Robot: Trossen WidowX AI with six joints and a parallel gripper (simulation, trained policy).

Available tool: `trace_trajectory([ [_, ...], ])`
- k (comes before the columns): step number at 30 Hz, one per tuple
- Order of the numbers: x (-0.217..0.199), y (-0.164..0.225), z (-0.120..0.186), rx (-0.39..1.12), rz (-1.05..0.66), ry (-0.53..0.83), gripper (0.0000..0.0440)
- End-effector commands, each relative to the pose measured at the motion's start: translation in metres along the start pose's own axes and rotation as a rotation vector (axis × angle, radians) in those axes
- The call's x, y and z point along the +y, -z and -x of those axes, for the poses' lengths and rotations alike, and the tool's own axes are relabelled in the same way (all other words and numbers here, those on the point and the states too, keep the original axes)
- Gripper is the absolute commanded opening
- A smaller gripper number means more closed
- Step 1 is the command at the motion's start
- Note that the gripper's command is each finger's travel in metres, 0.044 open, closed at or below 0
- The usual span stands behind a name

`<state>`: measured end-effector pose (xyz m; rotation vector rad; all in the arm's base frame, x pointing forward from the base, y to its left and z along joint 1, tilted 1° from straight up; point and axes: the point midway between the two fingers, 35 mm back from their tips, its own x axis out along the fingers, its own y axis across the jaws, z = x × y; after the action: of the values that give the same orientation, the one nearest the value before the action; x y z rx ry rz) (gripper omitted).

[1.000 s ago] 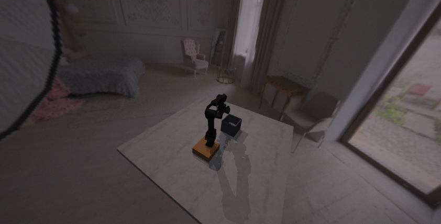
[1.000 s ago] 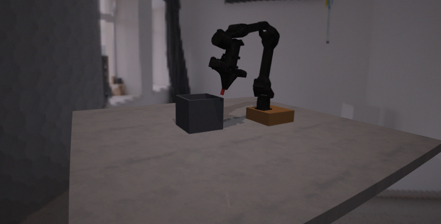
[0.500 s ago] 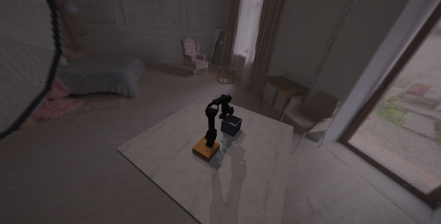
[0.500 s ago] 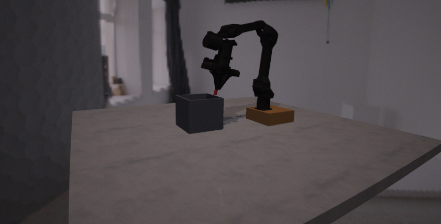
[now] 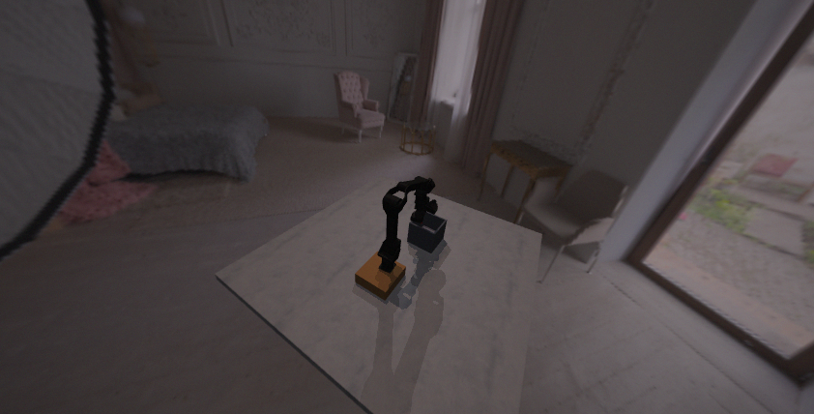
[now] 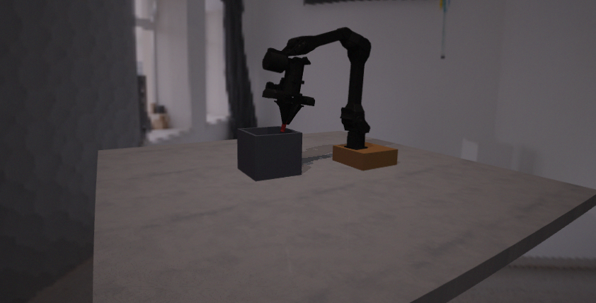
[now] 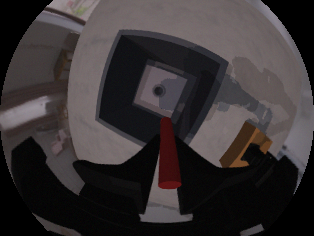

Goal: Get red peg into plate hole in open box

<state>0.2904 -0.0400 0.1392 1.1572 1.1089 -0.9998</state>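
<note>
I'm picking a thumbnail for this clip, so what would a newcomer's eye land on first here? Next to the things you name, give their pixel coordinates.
Probably the red peg [image 6: 283, 128] [image 7: 169, 155], the brightest thing, held in the gripper [image 6: 285, 123] [image 7: 165, 138] at the mouth of the dark open box [image 5: 423, 238] [image 6: 270, 156] [image 7: 108, 85]. Next, the orange block [image 5: 378, 278] [image 6: 362, 160] [image 7: 239, 145] under the black arm's foot.

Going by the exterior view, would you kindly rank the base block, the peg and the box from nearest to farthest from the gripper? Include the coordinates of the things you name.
1. Peg [image 6: 283, 128] [image 7: 169, 160]: between the gripper's [image 6: 285, 123] [image 7: 167, 141] fingers.
2. Box [image 6: 270, 156] [image 5: 425, 238] [image 7: 106, 82]: just below.
3. Base block [image 6: 364, 160] [image 5: 372, 279] [image 7: 237, 145]: off to the picture's right.
</note>
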Motion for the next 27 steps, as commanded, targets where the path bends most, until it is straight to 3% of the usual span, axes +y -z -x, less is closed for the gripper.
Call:
trace_trajectory([
  [1, 0.003, -0.005, -0.007, 0.006, 0.004, 0.009, 0.0],
  [27, 0.013, -0.03, -0.067, 0.04, 0.048, 0.037, 0.0],
])
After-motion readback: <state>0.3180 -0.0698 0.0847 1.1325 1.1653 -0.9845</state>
